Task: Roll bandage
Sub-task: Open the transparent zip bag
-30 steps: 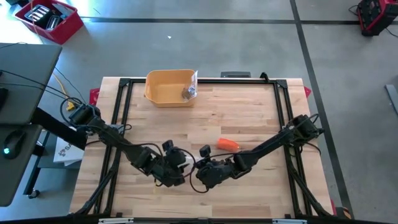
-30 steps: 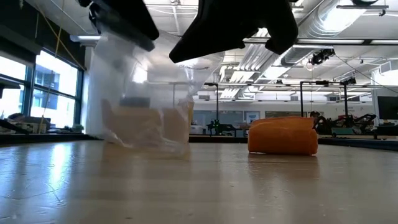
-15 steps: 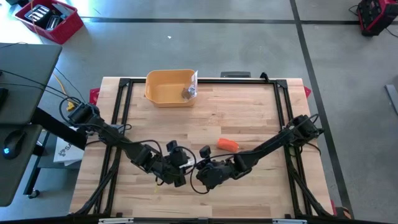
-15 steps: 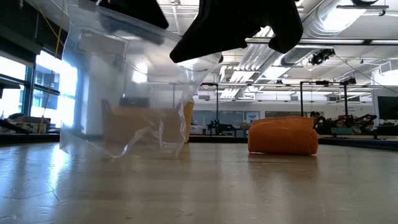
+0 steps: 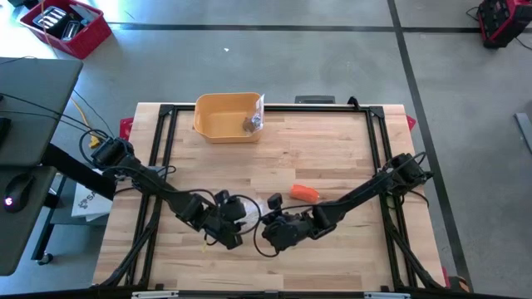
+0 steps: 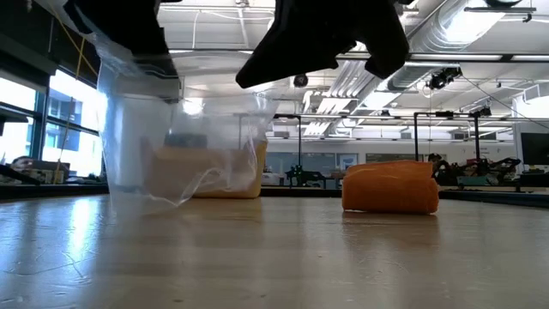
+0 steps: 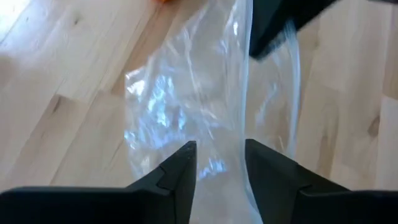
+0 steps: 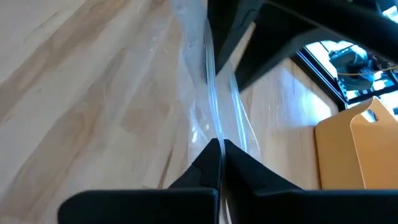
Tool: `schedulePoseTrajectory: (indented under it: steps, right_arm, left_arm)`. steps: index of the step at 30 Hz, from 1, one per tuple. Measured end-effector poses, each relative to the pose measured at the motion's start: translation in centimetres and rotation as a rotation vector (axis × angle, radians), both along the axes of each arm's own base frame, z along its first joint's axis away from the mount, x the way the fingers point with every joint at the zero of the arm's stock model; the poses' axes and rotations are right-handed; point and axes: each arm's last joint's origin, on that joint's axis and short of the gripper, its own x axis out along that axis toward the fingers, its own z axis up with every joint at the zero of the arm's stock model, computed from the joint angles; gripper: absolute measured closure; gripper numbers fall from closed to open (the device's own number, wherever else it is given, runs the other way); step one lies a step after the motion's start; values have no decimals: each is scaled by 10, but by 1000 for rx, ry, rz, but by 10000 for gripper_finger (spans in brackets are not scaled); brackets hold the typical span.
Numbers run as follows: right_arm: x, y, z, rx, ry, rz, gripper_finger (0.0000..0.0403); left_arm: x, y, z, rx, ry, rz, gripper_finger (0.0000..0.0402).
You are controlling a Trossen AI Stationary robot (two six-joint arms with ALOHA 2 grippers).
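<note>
Near the table's (image 5: 332, 158) middle, right gripper (image 8: 219, 163) pinched shut on the clear plastic bag's (image 6: 184, 137) edge; left gripper (image 7: 219, 163) just beside, fingers parted astride the film. Bag contents hard to make out. Orange bandage roll (image 5: 304, 193) lying near at 1 o'clock; yellow bin (image 5: 226, 115) far at 11 o'clock.

Robotics lab: ceiling ducts (image 6: 467, 34), rows of framed workbenches (image 6: 429, 137).

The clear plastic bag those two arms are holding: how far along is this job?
Done: the right pincer is shut on the clear plastic bag, lifting it. In hand: the left pincer straddles its edge. Left: the orange roll lies on the table, unbagged.
</note>
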Motion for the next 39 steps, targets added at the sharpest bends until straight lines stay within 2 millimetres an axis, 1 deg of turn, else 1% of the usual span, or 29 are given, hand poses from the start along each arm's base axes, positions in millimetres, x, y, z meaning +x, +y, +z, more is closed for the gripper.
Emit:
schedulePoseTrajectory:
  steps: [6, 8, 11, 12, 17, 22, 24, 27, 31, 33, 35, 39]
  right_arm:
    - [1, 1, 1, 14, -13, 8, 403]
    - [1, 2, 1, 35, -9, 30, 403]
    - [1, 3, 1, 72, 5, 70, 403]
    - [1, 4, 1, 88, 8, 76, 403]
    - [1, 4, 0, 120, 21, 74, 403]
    - [1, -1, -2, 115, 46, 57, 403]
    - [1, -4, -3, 111, 56, 49, 403]
    - [3, -8, -2, 101, 48, 24, 403]
    - [5, -11, 1, 88, -30, -80, 400]
    - [6, -11, 5, 94, -38, -78, 388]
    - [8, -9, 12, 114, -54, -65, 365]
    - [5, -6, 24, 125, -69, -52, 297]
  left_arm:
    - [-2, -1, -1, -17, 24, -11, 312]
    - [-2, -1, -1, 18, 15, -20, 336]
    - [0, 0, 1, 91, -20, -34, 383]
    - [1, 0, 2, 112, -36, -36, 392]
    - [4, -1, 13, 247, -113, -21, 397]
    - [1, -12, 26, 430, -210, 11, 399]
    - [-1, -17, 30, 477, -232, 6, 400]
    - [-3, -21, 31, 481, -242, -10, 400]
    - [-7, -24, 27, 421, -245, 10, 401]
    - [-9, -24, 22, 401, -244, 25, 401]
    - [-10, -23, 19, 387, -247, 42, 401]
    - [-10, -24, 11, 385, -234, 55, 401]
